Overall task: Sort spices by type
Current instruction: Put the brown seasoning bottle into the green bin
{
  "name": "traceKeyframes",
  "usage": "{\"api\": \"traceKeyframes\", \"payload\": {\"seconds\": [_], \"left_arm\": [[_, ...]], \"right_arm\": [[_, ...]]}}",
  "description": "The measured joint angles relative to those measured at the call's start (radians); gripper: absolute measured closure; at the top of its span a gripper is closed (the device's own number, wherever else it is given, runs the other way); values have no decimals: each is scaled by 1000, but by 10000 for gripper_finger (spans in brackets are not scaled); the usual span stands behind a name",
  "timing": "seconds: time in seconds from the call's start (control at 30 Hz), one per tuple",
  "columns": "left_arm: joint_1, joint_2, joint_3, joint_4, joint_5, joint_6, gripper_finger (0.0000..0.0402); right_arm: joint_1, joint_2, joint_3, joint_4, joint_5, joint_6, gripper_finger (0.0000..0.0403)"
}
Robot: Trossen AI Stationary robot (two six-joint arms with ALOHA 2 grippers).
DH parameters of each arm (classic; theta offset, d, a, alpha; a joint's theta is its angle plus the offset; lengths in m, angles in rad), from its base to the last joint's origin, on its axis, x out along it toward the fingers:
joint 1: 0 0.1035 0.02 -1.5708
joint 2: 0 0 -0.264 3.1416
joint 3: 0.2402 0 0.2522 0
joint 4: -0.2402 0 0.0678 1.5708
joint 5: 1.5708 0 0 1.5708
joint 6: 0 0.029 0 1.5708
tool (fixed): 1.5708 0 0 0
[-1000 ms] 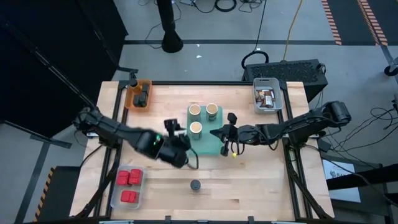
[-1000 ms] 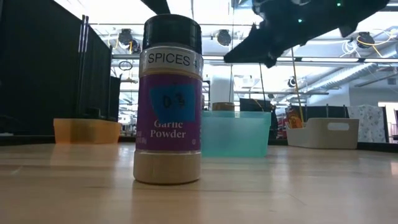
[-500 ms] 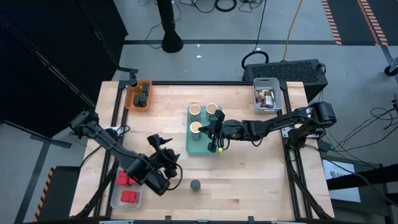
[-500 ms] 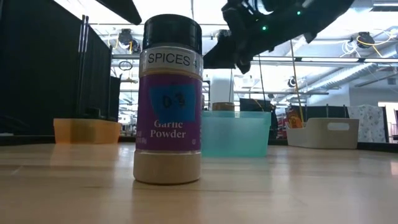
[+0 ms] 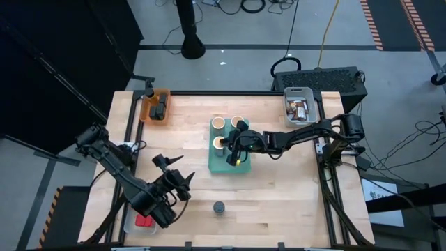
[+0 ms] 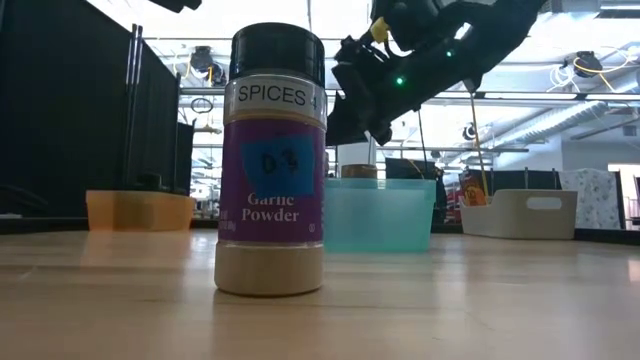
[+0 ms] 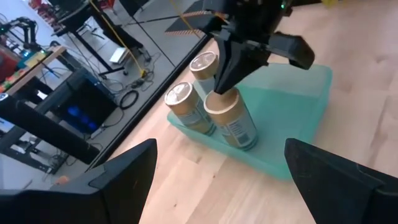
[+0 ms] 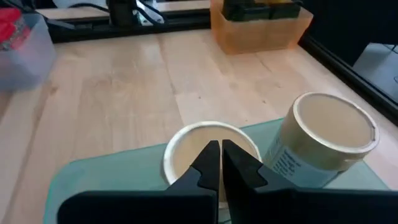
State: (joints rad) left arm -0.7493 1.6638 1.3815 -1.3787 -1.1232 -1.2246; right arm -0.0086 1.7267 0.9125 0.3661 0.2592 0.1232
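Observation:
Three tan round jars with cream tops stand in the teal tray (image 5: 223,164) at mid-table: two at its far end (image 5: 218,123) (image 5: 237,122) and one nearer (image 7: 231,119). My right gripper (image 5: 234,144) is shut and empty, its tips right over the nearer jar's top. A black-capped garlic powder jar (image 5: 219,208) stands alone near the front edge. To its left, my left gripper (image 5: 171,178) hangs open above the table, holding nothing. Red boxes (image 5: 143,221) lie in a clear tray at the near left corner. My right gripper's shut fingertips (image 7: 222,86) slant down from the table's right onto the middle of the nearer jar's cream top (image 8: 186,147). Whether they touch the top or stand just above it I cannot tell. The jar stands upright in the tray.
An orange bin (image 5: 155,105) with dark jars sits at the far left corner. At the far right sits a pale bin (image 5: 300,107) with packets. Bare wood lies between the teal tray and the front edge, apart from the garlic powder jar (image 6: 272,160).
My left gripper has swung from beside the teal tray toward the near left corner, rolling as it went, still open. My right gripper has moved toward the table's left and down, from the tray's right side to over the nearer jar, staying shut.

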Motion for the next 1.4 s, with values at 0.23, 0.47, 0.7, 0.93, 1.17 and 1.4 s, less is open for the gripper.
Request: {"api": "traceKeyframes", "payload": {"seconds": [0.23,0.47,0.7,0.93,1.17,1.4], "left_arm": [[-7,1,0,1,-26,-2,50],[-7,1,0,1,-28,-2,50],[-7,1,0,2,-28,-2,50],[-7,1,0,4,-28,-2,50],[-7,1,0,8,-28,-2,50],[2,1,0,32,-27,2,50]], "right_arm": [[-5,1,0,-11,0,0,403],[-5,9,0,-22,51,22,403],[-5,8,1,-33,58,58,403],[5,2,0,-32,69,67,403],[14,-13,-1,-10,29,22,403],[31,-5,-1,20,26,18,403]]}}
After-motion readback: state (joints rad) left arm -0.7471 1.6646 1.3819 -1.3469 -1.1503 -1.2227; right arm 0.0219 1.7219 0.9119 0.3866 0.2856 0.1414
